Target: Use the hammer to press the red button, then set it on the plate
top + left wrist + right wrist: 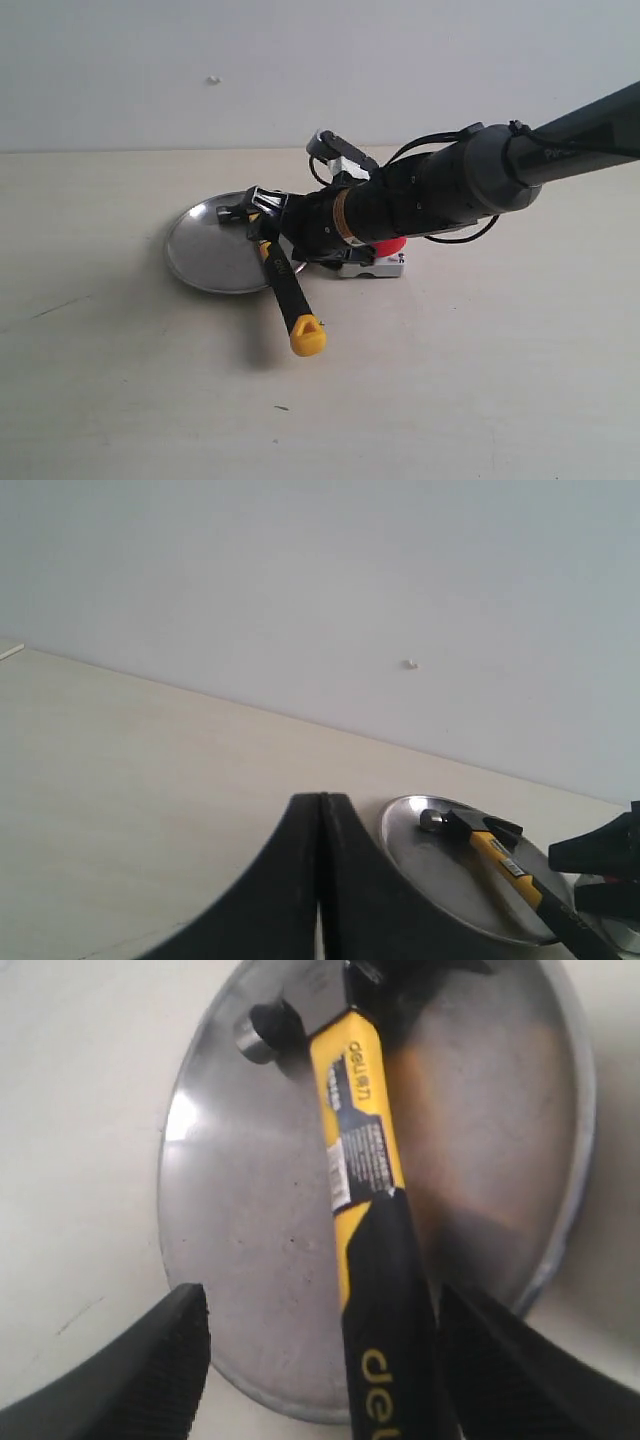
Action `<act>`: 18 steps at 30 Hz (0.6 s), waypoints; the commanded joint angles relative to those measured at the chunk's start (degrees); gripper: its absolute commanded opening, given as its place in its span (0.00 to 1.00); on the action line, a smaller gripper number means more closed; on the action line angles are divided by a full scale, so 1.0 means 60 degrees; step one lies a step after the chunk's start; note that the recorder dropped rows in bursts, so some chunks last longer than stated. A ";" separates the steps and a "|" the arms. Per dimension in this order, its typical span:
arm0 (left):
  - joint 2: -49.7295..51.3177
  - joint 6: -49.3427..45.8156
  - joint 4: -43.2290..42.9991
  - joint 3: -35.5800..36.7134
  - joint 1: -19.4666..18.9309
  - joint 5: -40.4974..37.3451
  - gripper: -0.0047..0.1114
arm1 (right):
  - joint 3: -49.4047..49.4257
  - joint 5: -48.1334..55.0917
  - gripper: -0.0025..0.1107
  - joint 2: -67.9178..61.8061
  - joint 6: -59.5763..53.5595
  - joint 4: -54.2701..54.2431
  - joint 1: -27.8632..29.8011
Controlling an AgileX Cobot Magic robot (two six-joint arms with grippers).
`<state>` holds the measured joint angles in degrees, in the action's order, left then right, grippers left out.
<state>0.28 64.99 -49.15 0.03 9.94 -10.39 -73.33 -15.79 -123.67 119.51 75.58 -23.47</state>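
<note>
Our right claw (322, 1305) stands open, its two dark fingers (180, 1360) spread to either side of the hammer (360, 1140) without clamping it. One finger is well clear of the black handle. The other is just beside it, and we cannot tell whether it touches. The hammer lies with its steel head and yellow neck on the plate (200, 250), while the handle runs out over the rim toward the yellow butt end. Whether that end rests on the surface (450, 380) we cannot say. The red button (390, 247) sits behind our right arm, near the plate and mostly hidden.

We judge the hammer stiff and head-heavy, so its weight should sit toward the plate. The black handle looks grippy, and the labelled yellow neck looks smoother. If we must take it again, the upper handle just below the neck is the place, close to the balance point. The brushed metal looks slick, so a nudge could pivot the hammer on the rim.

Our left claw (320, 805) is far off, pressed closed on nothing.
</note>
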 commanded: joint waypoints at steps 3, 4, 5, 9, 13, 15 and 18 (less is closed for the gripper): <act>-0.0047 -0.0010 -0.0004 -0.0005 -0.0016 -0.0004 0.04 | -0.0525 0.0537 0.58 0.0136 -0.0171 0.0769 0.0023; -0.0047 -0.0010 -0.0004 -0.0005 -0.0016 -0.0004 0.04 | -0.0618 0.0609 0.58 0.0156 -0.0171 0.0979 0.0023; -0.0047 -0.0010 -0.0004 -0.0005 -0.0016 -0.0004 0.04 | -0.0680 0.0609 0.58 0.0223 -0.0171 0.1069 0.0023; -0.0047 -0.0010 -0.0004 -0.0005 -0.0016 -0.0004 0.04 | -0.0740 0.0895 0.48 0.0754 -0.0171 0.1069 0.0023; -0.0047 -0.0010 -0.0004 -0.0005 -0.0016 -0.0004 0.04 | -0.0677 0.0812 0.22 0.1653 -0.0171 0.1763 0.0023; -0.0047 -0.0010 -0.0004 -0.0005 -0.0016 -0.0004 0.04 | -0.0499 0.0745 0.06 0.2209 -0.0171 0.2291 0.0023; -0.0047 -0.0010 -0.0004 -0.0005 -0.0016 -0.0004 0.04 | 0.0021 0.0938 0.02 0.3060 -0.0171 0.2348 0.0023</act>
<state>0.28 64.99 -49.15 0.03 9.94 -10.39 -75.79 -10.97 -109.92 119.03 88.02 -23.47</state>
